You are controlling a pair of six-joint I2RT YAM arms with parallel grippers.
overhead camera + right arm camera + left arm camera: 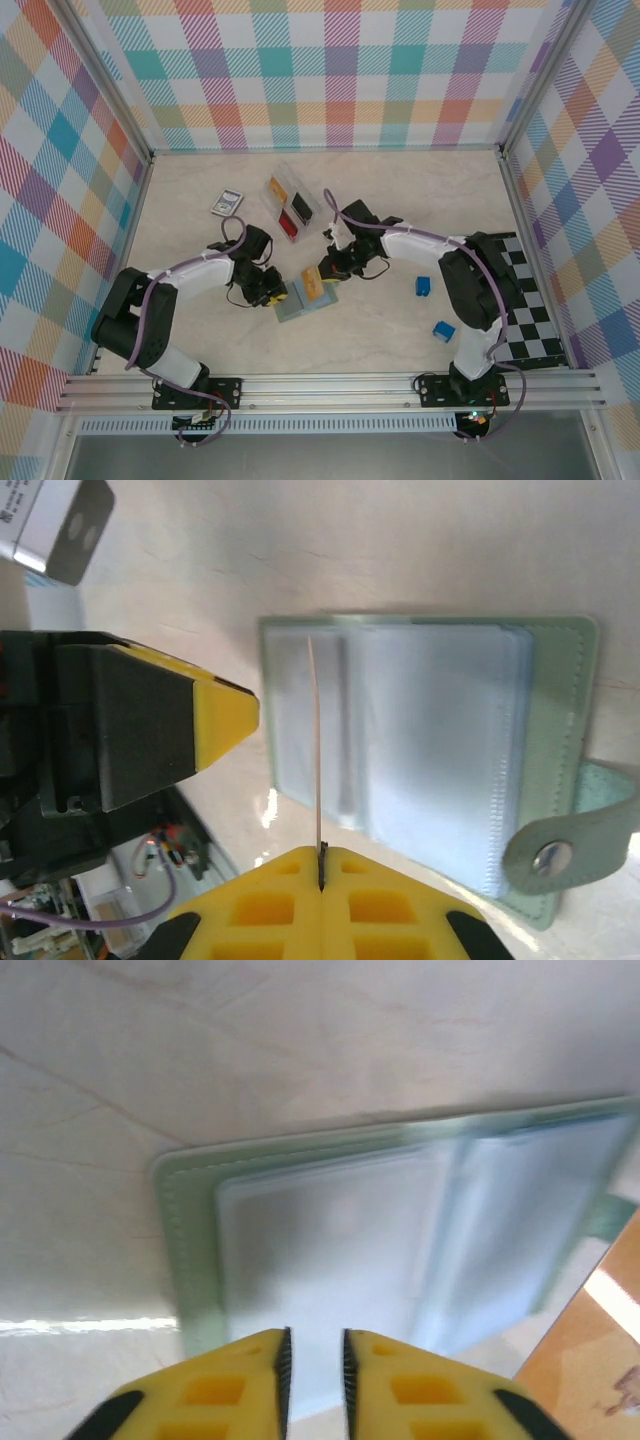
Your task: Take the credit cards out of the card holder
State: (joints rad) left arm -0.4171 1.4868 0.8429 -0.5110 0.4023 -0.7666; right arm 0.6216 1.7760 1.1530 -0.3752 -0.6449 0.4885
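Observation:
The sage-green card holder lies open on the table, its pale blue-grey pockets facing up. My right gripper is shut on a tan-orange credit card, which stands on edge above the holder's right half. From above, that card hangs over the holder under the right gripper. My left gripper hovers at the holder's left edge with its jaws a little apart and nothing between them. A corner of the orange card shows at the lower right of the left wrist view.
A clear compartment tray behind the holder contains a yellow card and a red card. A grey-edged picture card lies to its left. Two blue blocks and a checkered mat sit to the right.

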